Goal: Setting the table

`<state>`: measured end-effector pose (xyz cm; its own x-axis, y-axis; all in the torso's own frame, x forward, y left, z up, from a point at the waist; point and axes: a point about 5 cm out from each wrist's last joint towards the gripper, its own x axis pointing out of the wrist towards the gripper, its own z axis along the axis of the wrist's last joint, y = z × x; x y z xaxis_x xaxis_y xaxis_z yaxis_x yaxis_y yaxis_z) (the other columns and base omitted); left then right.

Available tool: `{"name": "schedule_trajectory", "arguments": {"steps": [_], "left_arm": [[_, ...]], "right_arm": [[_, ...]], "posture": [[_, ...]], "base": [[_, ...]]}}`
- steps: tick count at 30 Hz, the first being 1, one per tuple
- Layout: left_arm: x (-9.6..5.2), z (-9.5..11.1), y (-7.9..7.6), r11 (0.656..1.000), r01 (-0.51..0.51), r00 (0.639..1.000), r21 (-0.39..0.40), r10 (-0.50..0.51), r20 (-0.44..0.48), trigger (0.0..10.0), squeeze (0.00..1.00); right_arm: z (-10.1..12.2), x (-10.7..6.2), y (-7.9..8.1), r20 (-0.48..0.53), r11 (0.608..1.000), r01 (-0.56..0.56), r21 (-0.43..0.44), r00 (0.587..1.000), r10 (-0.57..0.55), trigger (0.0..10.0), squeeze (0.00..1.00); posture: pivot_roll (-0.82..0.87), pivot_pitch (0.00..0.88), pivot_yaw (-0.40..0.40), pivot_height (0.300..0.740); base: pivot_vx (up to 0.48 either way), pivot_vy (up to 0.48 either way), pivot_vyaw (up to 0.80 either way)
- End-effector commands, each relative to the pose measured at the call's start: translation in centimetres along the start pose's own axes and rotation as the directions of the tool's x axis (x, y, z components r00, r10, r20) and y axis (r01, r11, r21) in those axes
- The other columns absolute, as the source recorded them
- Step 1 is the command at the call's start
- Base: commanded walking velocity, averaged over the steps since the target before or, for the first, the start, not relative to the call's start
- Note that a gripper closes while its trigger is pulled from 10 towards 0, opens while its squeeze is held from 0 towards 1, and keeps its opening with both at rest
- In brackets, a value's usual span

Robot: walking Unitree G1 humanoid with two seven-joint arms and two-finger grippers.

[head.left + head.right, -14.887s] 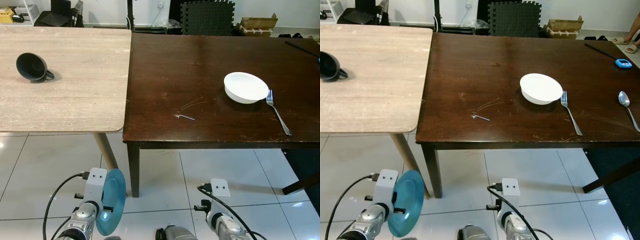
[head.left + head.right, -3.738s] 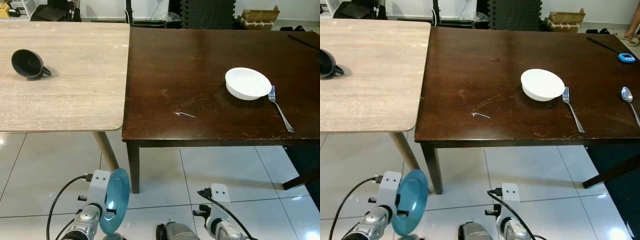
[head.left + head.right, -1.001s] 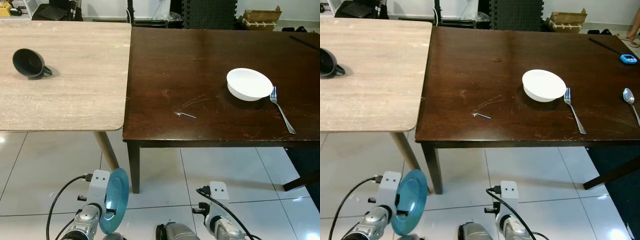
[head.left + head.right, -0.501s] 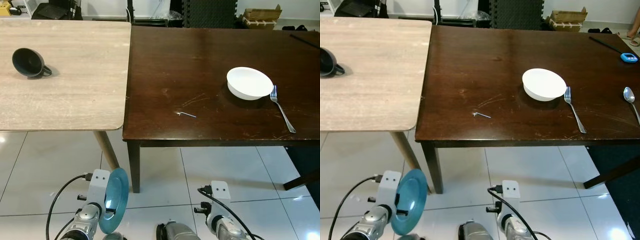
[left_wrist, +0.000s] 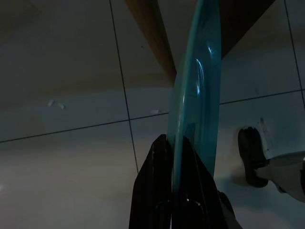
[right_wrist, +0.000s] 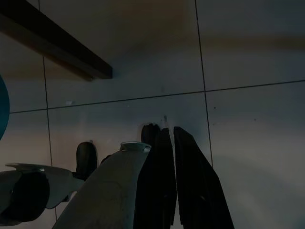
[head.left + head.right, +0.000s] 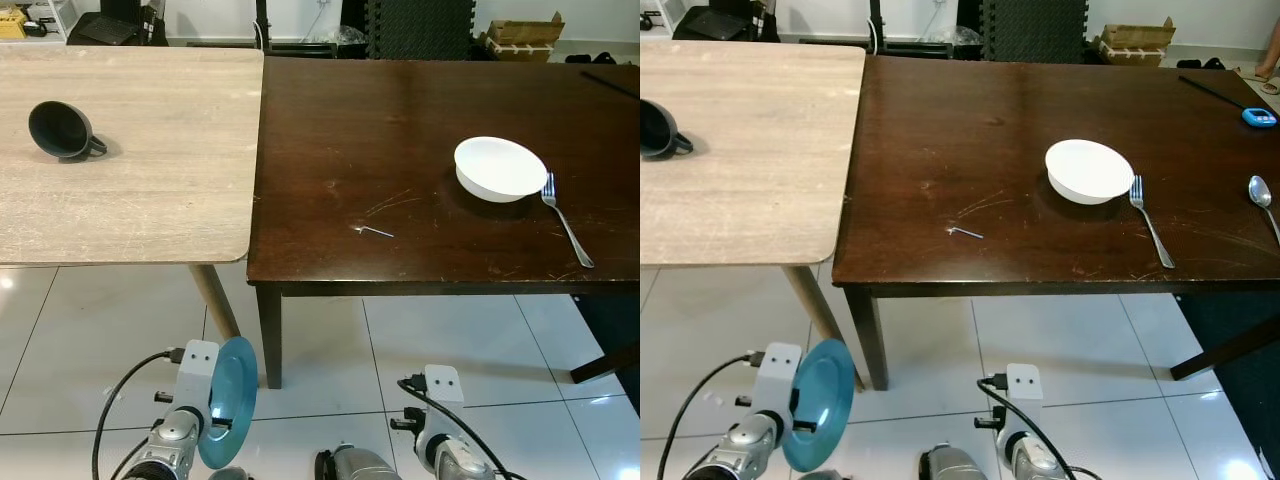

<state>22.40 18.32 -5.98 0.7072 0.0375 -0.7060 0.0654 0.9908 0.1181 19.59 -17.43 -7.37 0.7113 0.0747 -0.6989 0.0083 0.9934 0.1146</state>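
The left gripper (image 5: 174, 143) is pinching the rim of the teal plate (image 7: 227, 402), fingers closed tight on it, and is holding the plate on edge, low over the floor in front of the dark table (image 7: 330, 110). The right gripper (image 6: 172, 138) is hanging idle, fingers nearly together and gripping nothing. On the dark tabletop, the white bowl (image 7: 499, 169) is sitting toward the right edge with the fork (image 7: 566, 220) just beside it and the spoon (image 7: 1264, 205) farther right. The black cup (image 7: 62, 131) is lying on its side near the left edge of the light table (image 7: 150, 190).

Judged step: delivering the plate. Recommended procedure: raise the plate above the front edge first, rotate it flat, then lower it onto bare tabletop left of the bowl, avoiding the small metal piece (image 7: 373, 231).
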Motion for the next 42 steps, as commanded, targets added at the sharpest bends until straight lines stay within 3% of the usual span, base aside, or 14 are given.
{"name": "schedule_trajectory", "arguments": {"steps": [1,8,10,12,15,18,29,42], "left_arm": [[-0.1,-0.7,-0.1,1.000,0.003,1.000,-0.001,-0.003,-0.027,10.0,0.00],[-0.2,-0.8,0.2,1.000,0.014,1.000,0.009,-0.013,-0.029,10.0,0.00],[-0.2,-1.0,0.4,0.998,0.031,0.999,0.050,-0.029,-0.042,10.0,0.00],[-0.2,-0.7,0.5,0.999,0.024,0.999,0.047,-0.022,-0.031,10.0,0.00],[-0.2,-0.7,1.2,1.000,-0.014,1.000,-0.019,0.014,-0.020,10.0,0.00],[-0.3,-1.2,1.2,1.000,-0.010,0.999,0.012,0.010,-0.038,10.0,0.00],[-0.2,-0.9,0.9,1.000,-0.010,1.000,-0.002,0.010,-0.029,10.0,0.00],[-0.1,-0.4,0.5,1.000,0.007,1.000,-0.025,-0.008,-0.021,10.0,0.00]], "right_arm": [[-0.7,-0.2,-0.3,-0.026,1.000,0.012,0.008,1.000,-0.011,10.0,0.00],[-0.7,-0.3,-0.4,-0.018,1.000,0.016,0.020,1.000,-0.015,10.0,0.00],[-0.8,-0.3,-0.2,-0.019,0.999,0.004,0.034,1.000,-0.003,10.0,0.00],[-0.8,-0.2,-0.1,-0.022,1.000,0.001,0.026,1.000,-0.001,10.0,0.00],[-0.8,-0.2,0.2,-0.033,1.000,0.002,0.002,0.999,-0.002,10.0,0.00],[-0.3,0.0,0.0,-0.014,1.000,0.014,0.028,1.000,-0.014,10.0,0.00],[0.0,0.1,0.0,-0.007,1.000,0.003,0.026,1.000,-0.003,10.0,0.00],[-1.1,-0.4,-0.6,-0.025,0.999,0.023,0.044,0.999,-0.022,10.0,0.00]], "posture": [[0.06,0.045,0.015,0.740],[0.04,0.051,0.025,0.740],[0.05,0.050,0.001,0.740],[0.08,0.041,-0.003,0.740],[0.06,0.033,0.021,0.740],[0.06,0.030,0.020,0.740],[0.06,0.033,0.015,0.740],[0.04,0.086,0.027,0.740]], "base": [[0.000,0.000,0.00],[0.000,0.000,0.00],[0.000,0.000,0.00],[0.000,0.000,0.00],[0.000,0.000,0.00],[0.000,0.000,0.00],[0.000,0.000,0.00],[0.000,0.000,0.00]]}}
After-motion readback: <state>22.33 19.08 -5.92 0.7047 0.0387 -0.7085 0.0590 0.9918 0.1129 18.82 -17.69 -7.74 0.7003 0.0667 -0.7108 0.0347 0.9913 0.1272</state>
